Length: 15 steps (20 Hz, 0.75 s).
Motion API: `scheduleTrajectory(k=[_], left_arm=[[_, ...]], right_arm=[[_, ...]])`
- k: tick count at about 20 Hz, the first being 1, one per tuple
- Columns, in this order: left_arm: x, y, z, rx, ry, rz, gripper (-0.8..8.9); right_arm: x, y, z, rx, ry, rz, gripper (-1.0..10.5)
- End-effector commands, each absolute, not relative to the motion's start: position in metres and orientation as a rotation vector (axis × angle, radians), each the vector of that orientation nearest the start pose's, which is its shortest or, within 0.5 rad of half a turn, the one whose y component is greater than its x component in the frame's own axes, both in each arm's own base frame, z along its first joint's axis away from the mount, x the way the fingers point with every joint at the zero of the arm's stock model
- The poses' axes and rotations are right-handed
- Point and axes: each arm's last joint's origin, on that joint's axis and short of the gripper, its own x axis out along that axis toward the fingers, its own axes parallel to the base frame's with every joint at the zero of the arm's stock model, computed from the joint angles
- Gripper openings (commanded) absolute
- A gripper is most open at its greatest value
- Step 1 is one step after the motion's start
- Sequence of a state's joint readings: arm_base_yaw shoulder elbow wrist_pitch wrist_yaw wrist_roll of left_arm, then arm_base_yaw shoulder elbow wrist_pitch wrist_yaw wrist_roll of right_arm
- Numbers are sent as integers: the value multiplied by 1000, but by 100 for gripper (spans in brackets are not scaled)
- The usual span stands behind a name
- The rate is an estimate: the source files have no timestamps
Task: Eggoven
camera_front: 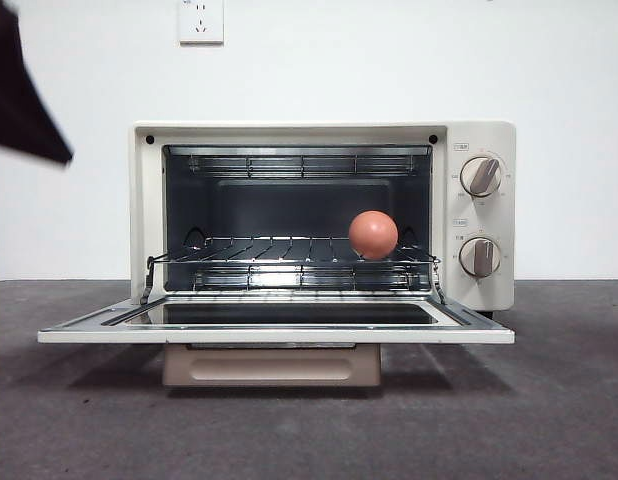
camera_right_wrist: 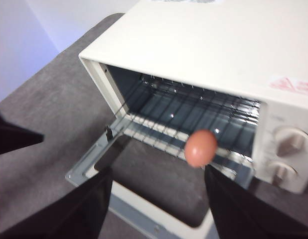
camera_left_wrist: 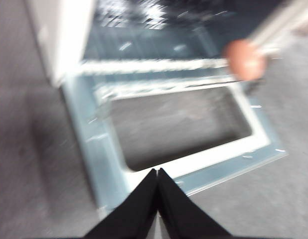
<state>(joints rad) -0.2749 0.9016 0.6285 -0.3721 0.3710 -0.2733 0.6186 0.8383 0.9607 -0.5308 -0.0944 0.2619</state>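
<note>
1. The left gripper (camera_left_wrist: 157,172), jaws pressed together and holding nothing, hovers to the left of the lowered dark glass door (camera_front: 289,313), apparently clear of the opening.
2. The cream toaster oven (camera_front: 324,215) stands open, giving access.
3. The small reddish-brown egg (camera_front: 373,235) rests on the wire rack (camera_front: 279,250), right side.
4. The right gripper (camera_right_wrist: 158,199) is partly open, empty, near the egg.

Egg (camera_right_wrist: 201,148) on open oven's (camera_right_wrist: 204,45) rack (camera_right_wrist: 169,117)

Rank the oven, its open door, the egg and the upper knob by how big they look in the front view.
1. Oven
2. Open door, nearer the camera, so flattered
3. Egg
4. Upper knob, close to the egg
</note>
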Motion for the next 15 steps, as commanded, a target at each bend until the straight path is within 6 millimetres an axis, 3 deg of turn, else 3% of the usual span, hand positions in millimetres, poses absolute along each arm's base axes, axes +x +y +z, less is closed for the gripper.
scheduleTrajectory(k=[1,8,15], left_arm=[[187,-52,230,-344,770,-533,6],[231,-40,177,-400,899,-510,6],[252,-43,142,-425,949,-519,6]], right_arm=[[119,89,361,123,446,634,297],[91,67,372,163,356,630,297],[88,65,371,180,373,626,297]])
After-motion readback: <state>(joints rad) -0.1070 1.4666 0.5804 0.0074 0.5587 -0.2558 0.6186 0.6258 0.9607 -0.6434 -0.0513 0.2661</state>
